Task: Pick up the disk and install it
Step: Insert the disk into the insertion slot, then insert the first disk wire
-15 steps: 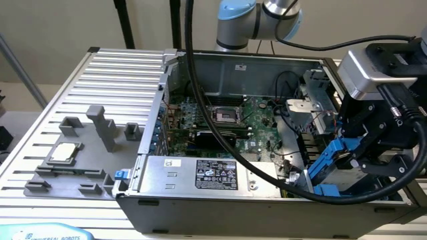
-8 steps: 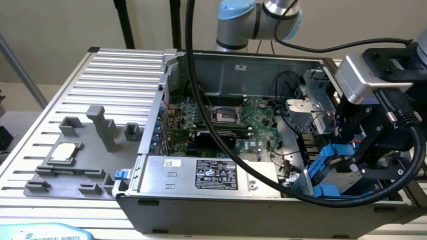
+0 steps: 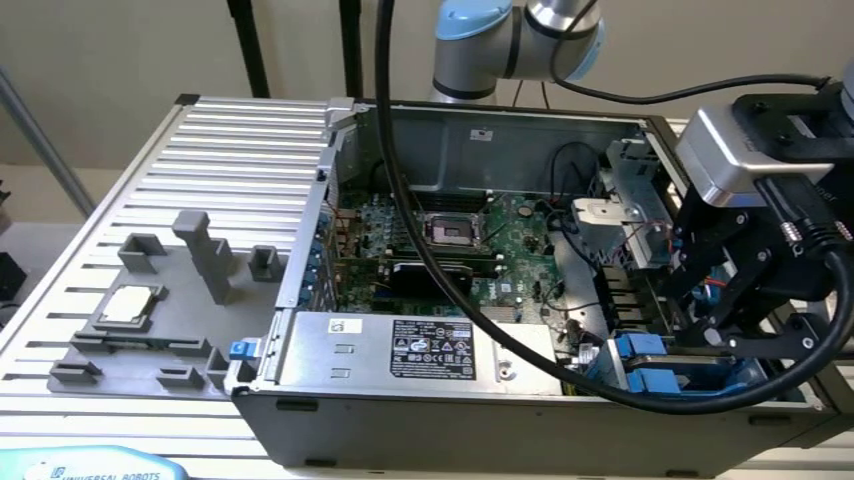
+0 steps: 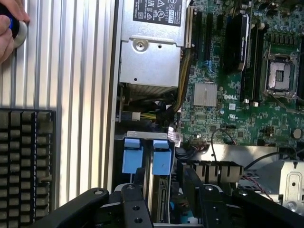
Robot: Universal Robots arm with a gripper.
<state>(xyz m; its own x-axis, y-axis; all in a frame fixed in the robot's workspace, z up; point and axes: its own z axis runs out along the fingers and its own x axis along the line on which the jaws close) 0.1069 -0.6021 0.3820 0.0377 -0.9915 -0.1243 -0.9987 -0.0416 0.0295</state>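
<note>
Down low in the open computer case (image 3: 400,420), my gripper (image 4: 168,211) hangs with fingers spread, nothing clamped. The disk (image 4: 160,187) stands on edge between them in the drive bay, with a gap on one side. Just beside it sits a second blue-framed slot, empty. Beyond that, the grey power supply (image 4: 149,57), then the green motherboard (image 4: 228,109).

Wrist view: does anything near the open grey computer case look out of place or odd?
Yes: a person's hand is at the ribbed aluminium table, gripping a small black-and-blue object, odd in a robot's workspace. The two bright blue plastic frames sit side by side, neither visibly tilted.
</note>
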